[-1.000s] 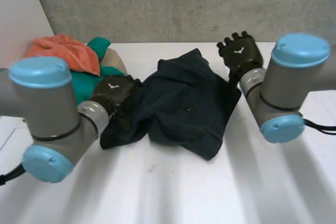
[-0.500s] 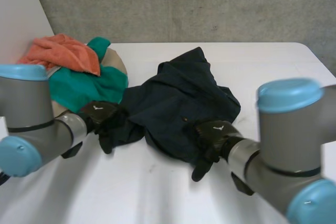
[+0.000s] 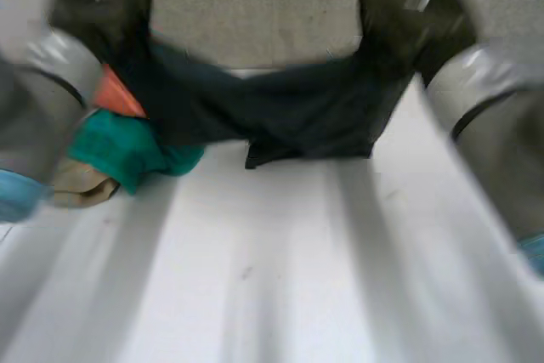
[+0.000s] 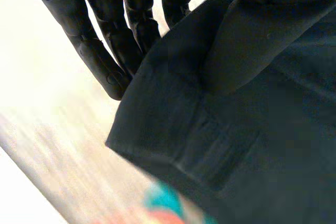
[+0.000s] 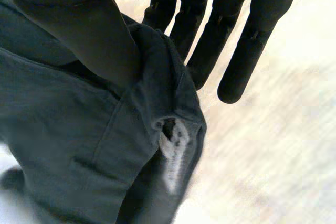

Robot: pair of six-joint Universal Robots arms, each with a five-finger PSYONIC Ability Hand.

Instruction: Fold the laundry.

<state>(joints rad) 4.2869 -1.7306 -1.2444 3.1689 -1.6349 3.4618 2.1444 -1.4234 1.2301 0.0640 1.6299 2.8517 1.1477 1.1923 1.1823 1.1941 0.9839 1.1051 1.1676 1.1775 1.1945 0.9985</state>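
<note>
**Dark garment stretched between both hands above the worktop**

In the head view the dark garment [image 3: 280, 112] hangs in the air. Its long axis runs roughly along the 9-to-3 line, and its lower edge sags towards 6 o'clock over the white worktop [image 3: 280, 278]. The left hand [image 3: 98, 6] holds one end at about 10 o'clock and the right hand [image 3: 412, 14] holds the other at about 2 o'clock, so neither is nearer.

In the left wrist view the fingers [image 4: 107, 56] are straight and close together behind a hemmed corner. The thumb [image 4: 247, 45] presses the cloth against them in a pinch. The right wrist view shows the same: straight fingers [image 5: 247, 40] behind the edge and the thumb [image 5: 89, 35] clamping the fabric.

A pile of laundry [image 3: 127, 155] in orange, teal and beige sits at 9 o'clock, partly under the left end. Laying the garment flat probably means bringing it down towards 6 o'clock, clear of that pile.
</note>
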